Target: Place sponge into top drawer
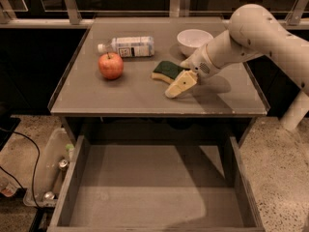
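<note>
The sponge [166,71], dark green on top with a yellow body, lies on the grey tabletop [120,95] right of centre. My gripper [178,85] hangs low over the tabletop just right of the sponge and in front of it, close to its right end, and I cannot tell whether it touches. The white arm reaches in from the upper right. The top drawer [72,178] is pulled out below the table's front edge, and its flat grey bottom holds nothing.
A red apple [111,65] sits left of the sponge. A plastic bottle [128,46] lies on its side behind the apple. A white bowl [194,38] stands behind the sponge. A clear bin with cans [50,170] sits on the floor at the left.
</note>
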`<state>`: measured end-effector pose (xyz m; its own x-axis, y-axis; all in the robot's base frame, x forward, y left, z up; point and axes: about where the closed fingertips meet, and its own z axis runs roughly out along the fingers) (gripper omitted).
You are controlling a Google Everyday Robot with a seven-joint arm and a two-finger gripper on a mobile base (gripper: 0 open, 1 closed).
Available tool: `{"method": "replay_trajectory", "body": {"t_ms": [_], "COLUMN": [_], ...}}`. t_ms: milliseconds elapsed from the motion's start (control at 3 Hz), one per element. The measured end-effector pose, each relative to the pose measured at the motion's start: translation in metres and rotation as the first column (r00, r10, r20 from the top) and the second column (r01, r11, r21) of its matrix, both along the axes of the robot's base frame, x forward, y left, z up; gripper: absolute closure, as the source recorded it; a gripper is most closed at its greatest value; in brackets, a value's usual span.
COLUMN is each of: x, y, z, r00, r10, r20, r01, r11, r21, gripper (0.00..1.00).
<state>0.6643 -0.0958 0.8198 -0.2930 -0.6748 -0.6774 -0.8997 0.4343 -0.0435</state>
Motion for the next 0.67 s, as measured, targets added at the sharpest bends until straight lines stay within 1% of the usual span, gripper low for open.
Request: {"method": "replay_trajectory", "body": {"t_ms": [667], "x": [0.0000], "y": [0.0001], "z": [-0.0001], "r00": [1.0000], "r10": [0.000], "r20": [0.000], "r01": [0.000], "r11": [1.000], "r21": [0.000], "gripper": [0.81]}}
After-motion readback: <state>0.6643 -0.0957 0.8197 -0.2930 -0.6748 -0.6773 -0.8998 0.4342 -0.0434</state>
